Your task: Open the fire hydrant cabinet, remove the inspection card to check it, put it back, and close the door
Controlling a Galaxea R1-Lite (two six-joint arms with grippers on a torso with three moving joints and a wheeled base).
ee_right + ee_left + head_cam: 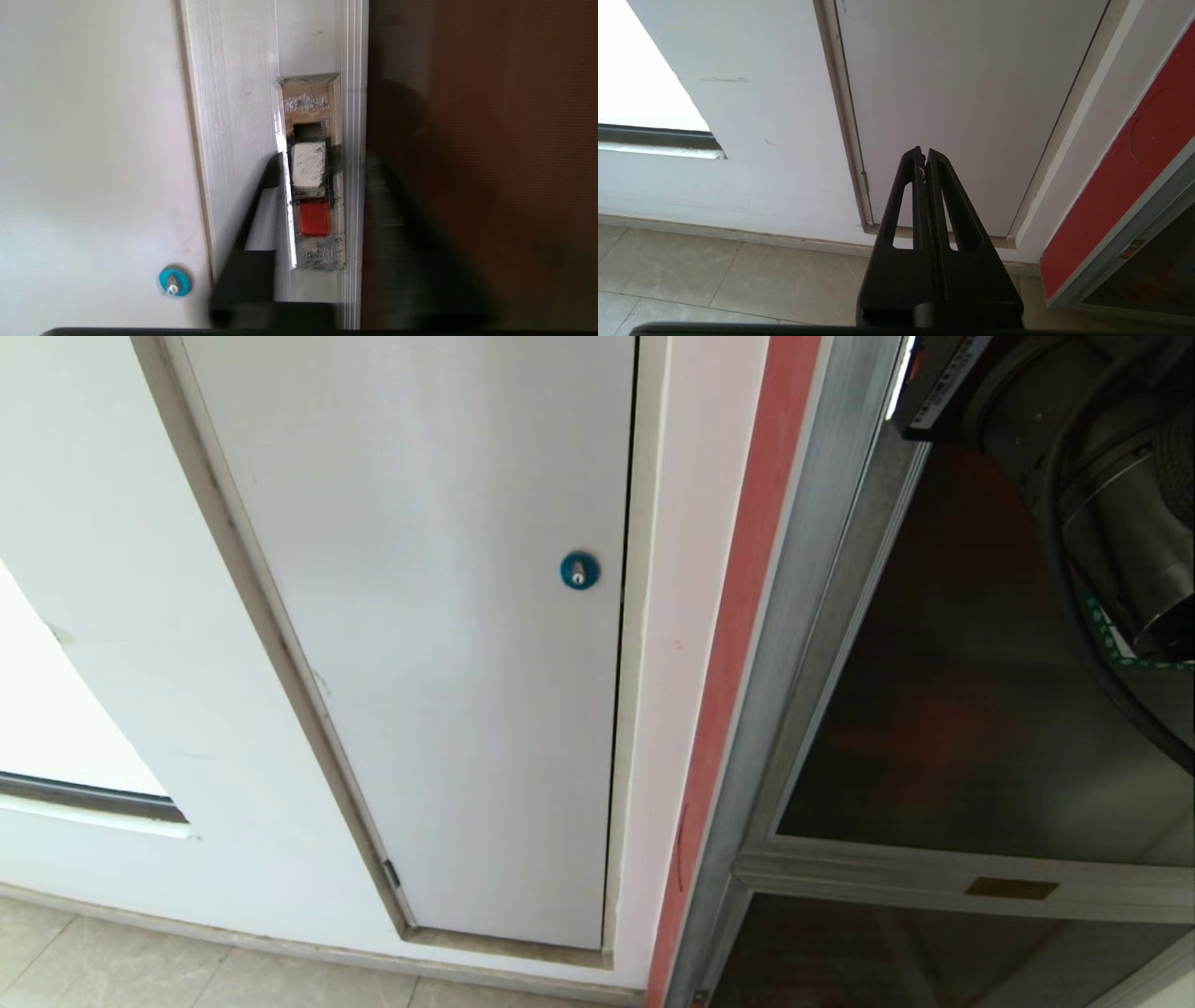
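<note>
From the head view, the white panel (pixel 420 644) with a blue round lock (pixel 579 569) is on the left. The fire hydrant cabinet (pixel 794 616) and its dark glass door (pixel 971 709) are on the right.

In the left wrist view, the left gripper (pixel 923 155) is pressed closed, well above the floor (pixel 691 270).

In the right wrist view, the right gripper (pixel 322 177) sits on both sides of the latch (pixel 312 196) in the door frame. I cannot tell if it squeezes it.

The door (pixel 980 709) is sitting shut in its grey frame, its dark glass blocking any way into the fire hydrant cabinet (pixel 747 616). The right claw (pixel 322 186) is straddling the latch (pixel 313 200), one finger (pixel 252 224) wedging beside the frame edge, little room around it. The left claw (pixel 924 156) is hanging in open space above the floor (pixel 714 275), facing the white panel (pixel 962 93).
</note>
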